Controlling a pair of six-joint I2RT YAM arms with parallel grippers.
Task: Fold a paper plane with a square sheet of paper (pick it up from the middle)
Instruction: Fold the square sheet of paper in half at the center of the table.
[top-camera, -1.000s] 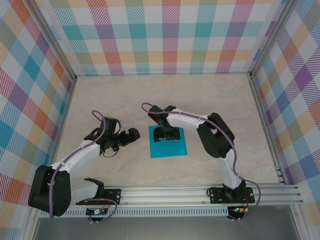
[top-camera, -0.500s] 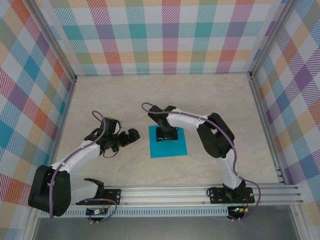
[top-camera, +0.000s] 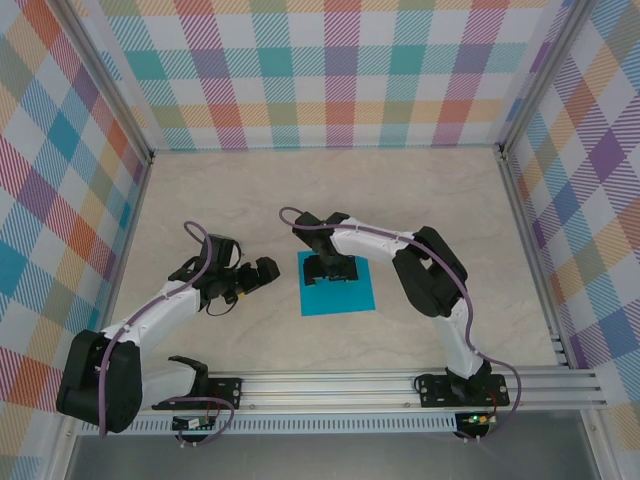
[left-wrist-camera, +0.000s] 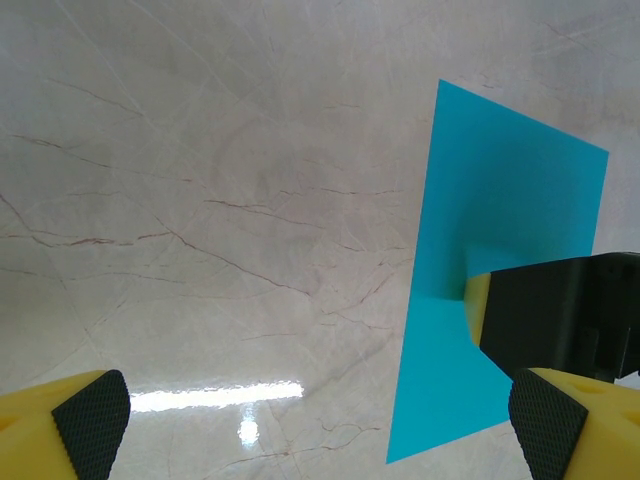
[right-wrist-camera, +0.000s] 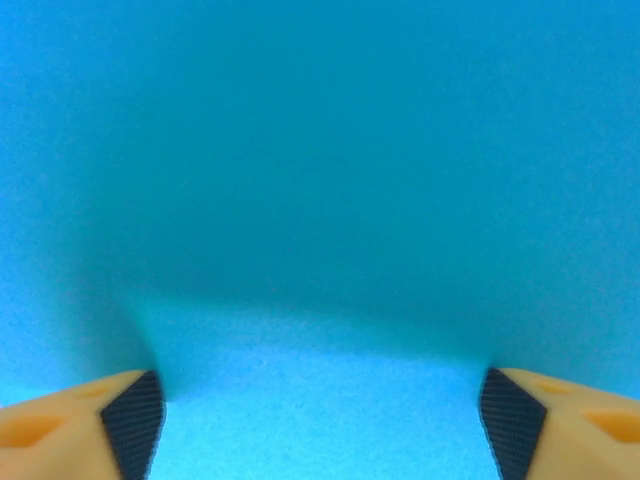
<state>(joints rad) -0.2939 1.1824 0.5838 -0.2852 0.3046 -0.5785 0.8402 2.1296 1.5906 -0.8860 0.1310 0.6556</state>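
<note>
1. Pale marbled counter (top-camera: 420, 200): no fold is begun on it.
2. Flat teal-blue square sheet of paper (top-camera: 348, 295): found under the right pincer, unmoved since a second ago, so not yet lifted.
3. Right pincer (right-wrist-camera: 320, 415): released, spread wide on the sheet, shifted slightly left.
4. Left pincer (left-wrist-camera: 318, 425): released, just left of the sheet.

Robot lab test cell: pastel plaid wall panels (top-camera: 340, 90) on silver aluminium frame posts (top-camera: 103, 80), beige marble-look tabletop (top-camera: 330, 190), two white-and-black robot arms (top-camera: 160, 305) bolted to a slotted aluminium rail (top-camera: 340, 383).
</note>
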